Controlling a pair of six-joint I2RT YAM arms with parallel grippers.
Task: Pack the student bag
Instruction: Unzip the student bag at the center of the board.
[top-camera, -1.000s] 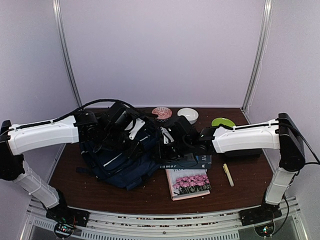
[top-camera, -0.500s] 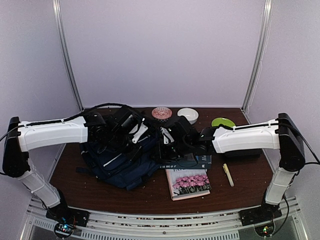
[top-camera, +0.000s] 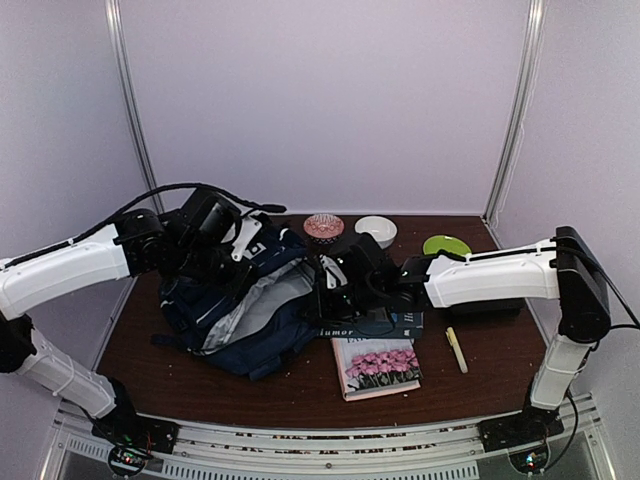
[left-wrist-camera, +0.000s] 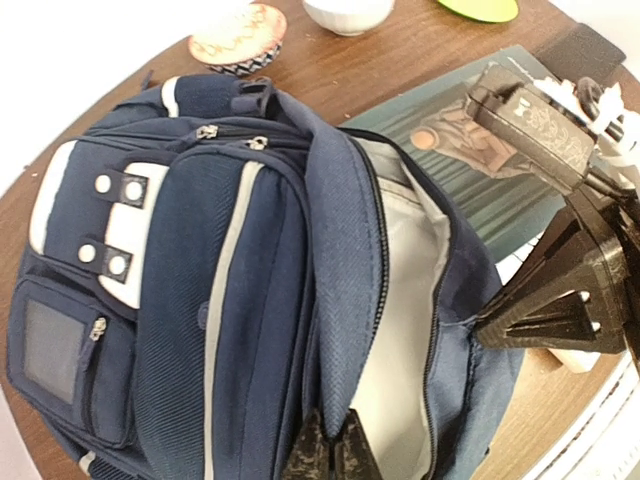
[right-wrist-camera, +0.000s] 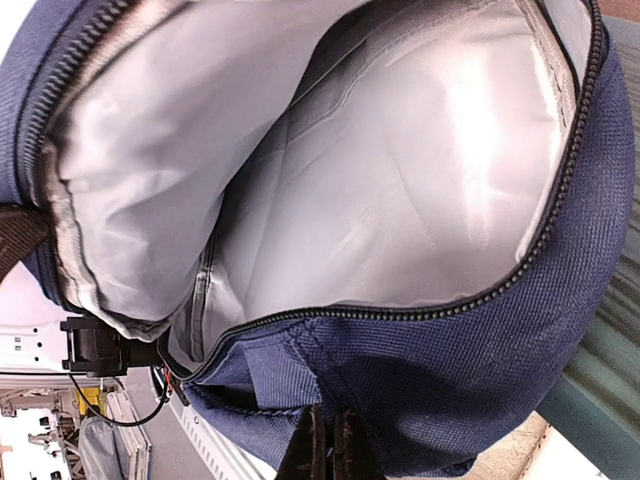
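Student bag (top-camera: 268, 345) mouth now pulled open; left gripper (left-wrist-camera: 330, 452) clamped.

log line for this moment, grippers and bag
left gripper: shut on bag flap | right gripper: shut on bag rim | bag: held open, grey lining showing | flower book: on table

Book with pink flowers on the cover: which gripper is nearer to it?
Right. The right gripper, jaws shut on the student bag, sits close behind the book; the left gripper holds the far flap, farther back-left.
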